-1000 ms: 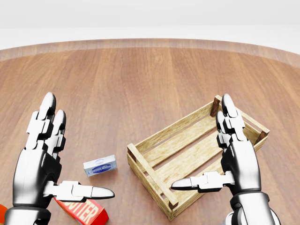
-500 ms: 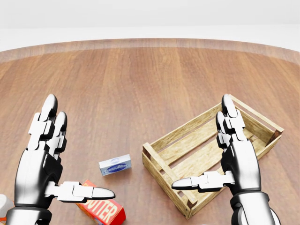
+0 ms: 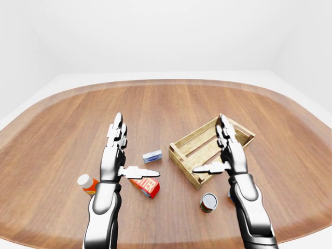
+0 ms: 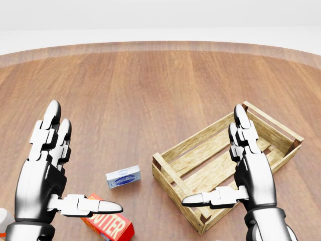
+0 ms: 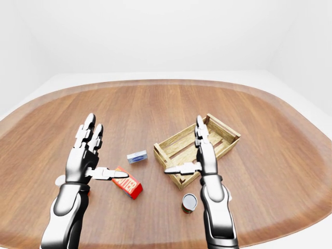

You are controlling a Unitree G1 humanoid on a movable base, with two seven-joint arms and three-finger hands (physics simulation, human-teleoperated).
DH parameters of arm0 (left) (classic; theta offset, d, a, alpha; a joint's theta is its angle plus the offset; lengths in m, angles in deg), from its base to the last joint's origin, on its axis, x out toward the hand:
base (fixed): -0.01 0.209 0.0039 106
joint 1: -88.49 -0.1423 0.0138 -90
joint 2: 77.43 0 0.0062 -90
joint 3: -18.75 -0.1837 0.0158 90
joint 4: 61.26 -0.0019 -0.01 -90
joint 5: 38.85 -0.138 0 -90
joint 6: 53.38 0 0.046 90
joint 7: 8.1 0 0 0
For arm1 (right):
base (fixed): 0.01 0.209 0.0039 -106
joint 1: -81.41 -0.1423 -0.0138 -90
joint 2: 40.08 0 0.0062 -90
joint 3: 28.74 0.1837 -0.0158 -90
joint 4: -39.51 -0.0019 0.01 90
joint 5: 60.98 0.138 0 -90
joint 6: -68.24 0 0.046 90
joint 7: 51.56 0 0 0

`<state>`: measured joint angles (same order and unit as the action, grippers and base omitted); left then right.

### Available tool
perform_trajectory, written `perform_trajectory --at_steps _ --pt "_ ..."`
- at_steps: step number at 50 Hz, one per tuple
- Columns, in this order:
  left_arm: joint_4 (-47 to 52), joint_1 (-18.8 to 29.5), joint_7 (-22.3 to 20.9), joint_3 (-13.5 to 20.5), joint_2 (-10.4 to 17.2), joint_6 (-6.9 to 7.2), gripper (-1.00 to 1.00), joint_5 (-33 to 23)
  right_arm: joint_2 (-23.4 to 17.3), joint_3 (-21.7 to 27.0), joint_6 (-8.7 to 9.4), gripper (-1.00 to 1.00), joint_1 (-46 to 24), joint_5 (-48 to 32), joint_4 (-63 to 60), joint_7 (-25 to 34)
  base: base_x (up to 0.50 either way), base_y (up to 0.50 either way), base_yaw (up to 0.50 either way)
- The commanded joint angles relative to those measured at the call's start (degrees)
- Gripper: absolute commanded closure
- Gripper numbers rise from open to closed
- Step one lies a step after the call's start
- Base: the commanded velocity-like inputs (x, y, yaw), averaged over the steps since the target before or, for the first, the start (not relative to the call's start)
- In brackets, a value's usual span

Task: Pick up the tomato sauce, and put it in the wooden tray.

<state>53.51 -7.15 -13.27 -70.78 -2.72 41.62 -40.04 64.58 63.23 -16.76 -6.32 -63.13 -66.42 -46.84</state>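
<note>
Left-eye view shows the tomato sauce can (image 3: 208,202) upright at lower centre, below the wooden tray (image 3: 211,149), both the left hand (image 3: 117,155) and right hand (image 3: 228,153) spread and empty; likely rigid, smooth and weighty, best gripped round its sides.

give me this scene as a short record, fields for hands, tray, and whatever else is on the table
left hand: open, raised above the table, holding nothing
right hand: open, raised at the wooden tray's near side, holding nothing
wooden tray: nothing visible inside, sits angled on the table
can: upright, below the tray in the left-eye view
bottle: orange with white cap, left of the left arm
red box: lying flat
small blue-white box: lying flat, left of the tray
</note>
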Motion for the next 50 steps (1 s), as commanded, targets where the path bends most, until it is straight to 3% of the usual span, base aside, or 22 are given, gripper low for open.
perform_trajectory --at_steps 1,14,17,29,50 --pt "0.32 -0.09 -0.08 -0.04 0.01 0.0 -1.0 0.06 0.15 -0.71 0.0 -1.0 0.65 -1.0 -0.35 -0.07 0.0 0.0 0.0" --pt "0.76 0.47 -0.13 0.48 0.1 0.0 -1.0 0.35 0.22 -0.7 0.0 -1.0 1.25 -1.12 -2.03 0.07 0.0 0.0 0.0" --pt "0.87 0.41 -0.15 0.44 0.1 0.0 -1.0 0.29 0.58 -2.31 0.0 -1.0 5.87 -2.32 -9.21 0.39 0.0 0.0 0.0" --pt "2.15 1.54 -0.37 2.08 0.37 0.0 -1.0 1.64 0.34 -3.69 0.0 -1.0 13.41 -2.5 -18.0 1.02 0.0 0.0 0.0" --pt "0.7 1.59 -0.32 1.94 0.4 0.0 -1.0 1.27 0.21 -3.14 0.0 -1.0 31.34 -4.35 -21.01 6.43 0.0 0.0 0.0"
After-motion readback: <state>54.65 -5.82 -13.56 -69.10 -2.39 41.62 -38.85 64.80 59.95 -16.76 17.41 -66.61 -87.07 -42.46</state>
